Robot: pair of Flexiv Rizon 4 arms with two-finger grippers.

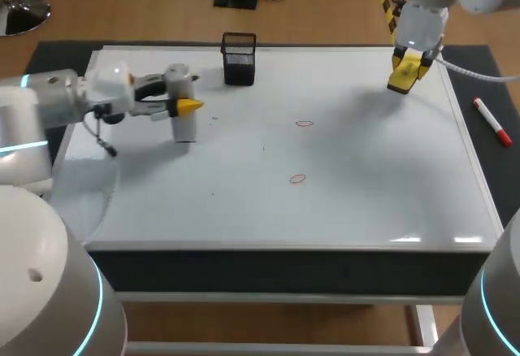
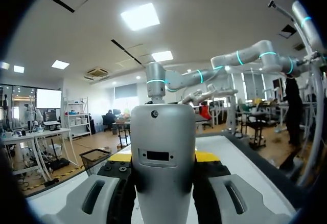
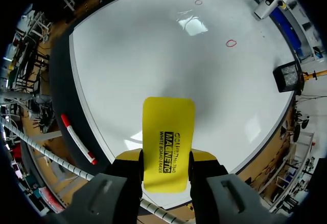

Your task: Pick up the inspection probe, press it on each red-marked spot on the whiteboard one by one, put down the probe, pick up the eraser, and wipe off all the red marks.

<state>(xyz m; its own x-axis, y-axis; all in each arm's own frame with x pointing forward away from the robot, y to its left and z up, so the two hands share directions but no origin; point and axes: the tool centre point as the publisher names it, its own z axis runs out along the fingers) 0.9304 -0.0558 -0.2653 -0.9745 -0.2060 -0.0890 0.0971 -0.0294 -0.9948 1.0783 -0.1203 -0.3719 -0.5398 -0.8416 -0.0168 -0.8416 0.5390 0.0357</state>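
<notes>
Honestly, both arms are loaded: the left gripper (image 1: pixel 189 107) is clamped on the inspection probe (image 1: pixel 185 128) at the left of the whiteboard (image 1: pixel 366 185); the right gripper (image 1: pixel 405 78) pinches the eraser (image 3: pixel 168 142) over the far right corner. Likely trouble: both marks sit mid-board, so the arms could bump if they go in together, or the eraser could wipe a spot before it's probed. Count: two red marks, far one (image 1: pixel 304 123) and near one (image 1: pixel 297 179); one probe, one eraser, one mesh basket (image 1: pixel 239 58), one red marker (image 1: pixel 492 122).
</notes>
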